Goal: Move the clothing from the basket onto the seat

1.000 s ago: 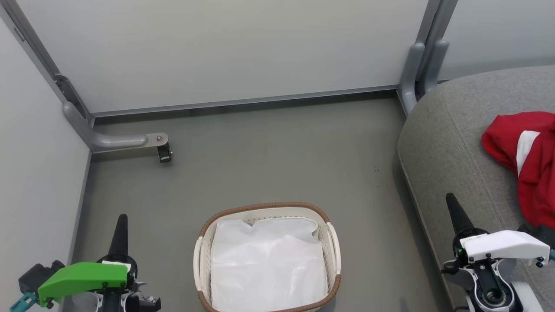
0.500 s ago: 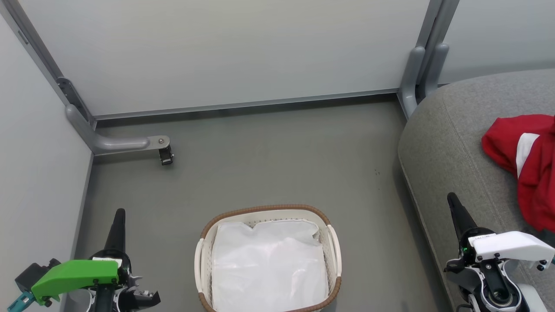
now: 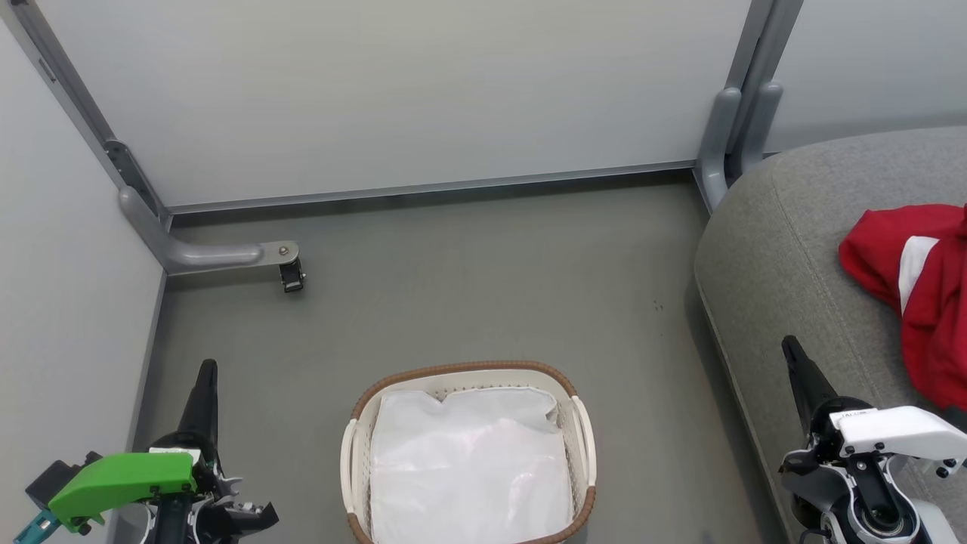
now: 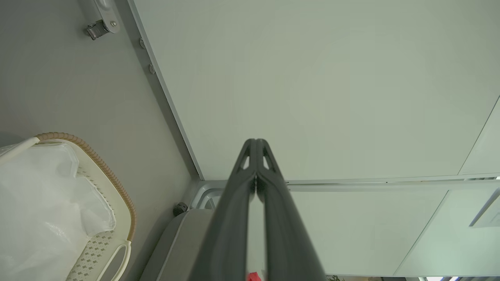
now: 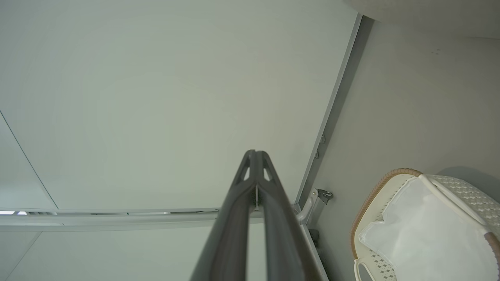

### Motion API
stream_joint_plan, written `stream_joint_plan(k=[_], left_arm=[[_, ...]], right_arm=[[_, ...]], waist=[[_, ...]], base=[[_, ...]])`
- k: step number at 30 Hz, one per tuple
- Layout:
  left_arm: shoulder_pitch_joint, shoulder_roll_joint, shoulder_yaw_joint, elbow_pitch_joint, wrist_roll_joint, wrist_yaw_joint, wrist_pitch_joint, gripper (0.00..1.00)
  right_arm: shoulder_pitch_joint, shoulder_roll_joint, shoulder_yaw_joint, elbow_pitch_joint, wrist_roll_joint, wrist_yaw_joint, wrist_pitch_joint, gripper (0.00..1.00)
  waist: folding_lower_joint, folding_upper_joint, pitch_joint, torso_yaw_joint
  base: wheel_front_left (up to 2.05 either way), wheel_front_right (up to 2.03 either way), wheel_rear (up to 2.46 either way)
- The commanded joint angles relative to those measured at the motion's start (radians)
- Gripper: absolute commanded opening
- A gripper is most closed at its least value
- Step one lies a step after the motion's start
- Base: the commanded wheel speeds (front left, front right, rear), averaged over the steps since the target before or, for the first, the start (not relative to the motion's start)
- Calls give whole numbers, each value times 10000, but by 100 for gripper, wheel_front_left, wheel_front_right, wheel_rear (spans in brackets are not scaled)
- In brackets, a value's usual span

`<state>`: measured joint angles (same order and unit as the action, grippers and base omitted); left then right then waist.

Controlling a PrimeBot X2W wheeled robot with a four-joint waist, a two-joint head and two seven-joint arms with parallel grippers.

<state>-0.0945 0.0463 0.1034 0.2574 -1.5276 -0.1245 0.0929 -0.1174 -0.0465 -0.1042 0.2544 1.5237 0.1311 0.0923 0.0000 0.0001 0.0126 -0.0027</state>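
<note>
Red clothing (image 3: pixel 918 291) with a white panel lies on the grey seat (image 3: pixel 786 249) at the right edge of the head view. The white basket (image 3: pixel 582 446) with a brown rim stands on the floor at bottom centre, and its white liner (image 3: pixel 468 468) is all that shows inside. The basket (image 4: pixel 117 207) also appears in the left wrist view and the basket (image 5: pixel 375 195) in the right wrist view. My left gripper (image 3: pixel 207 367) is shut and empty at lower left. My right gripper (image 3: pixel 789 344) is shut and empty at lower right, over the seat's front edge.
Pale partition walls (image 3: pixel 423 91) close in the back and left. A grey metal foot with a caster (image 3: pixel 291 273) juts onto the floor at the left. A grey post (image 3: pixel 725 136) stands by the seat's far corner. Grey floor (image 3: pixel 483 287) lies between basket and wall.
The head view has shifted slightly, so everything sits a little lower in the picture. Both grippers stay shut and low; the clothing rests on the seat as before.
</note>
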Motion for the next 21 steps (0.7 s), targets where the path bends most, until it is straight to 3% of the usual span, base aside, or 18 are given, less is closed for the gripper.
stream_joint_plan(k=[1, 12, 21], left_arm=[[-198, 65, 68, -86, -227, -88, 51, 0], [-209, 69, 136, -152, -909, -91, 255, 0], [-190, 69, 128, -134, -868, -92, 250, 0]], right_arm=[[100, -60, -47, -66, 206, -6, 75, 0], [149, -64, -125, -129, 951, -7, 251, 0], [148, -64, -119, -122, 908, -7, 251, 0]], waist=[[0, -1, -11, 4], [0, -1, -95, 27], [0, -1, -95, 27]], base=[[0, 0, 0], [0, 0, 0], [0, 0, 0]])
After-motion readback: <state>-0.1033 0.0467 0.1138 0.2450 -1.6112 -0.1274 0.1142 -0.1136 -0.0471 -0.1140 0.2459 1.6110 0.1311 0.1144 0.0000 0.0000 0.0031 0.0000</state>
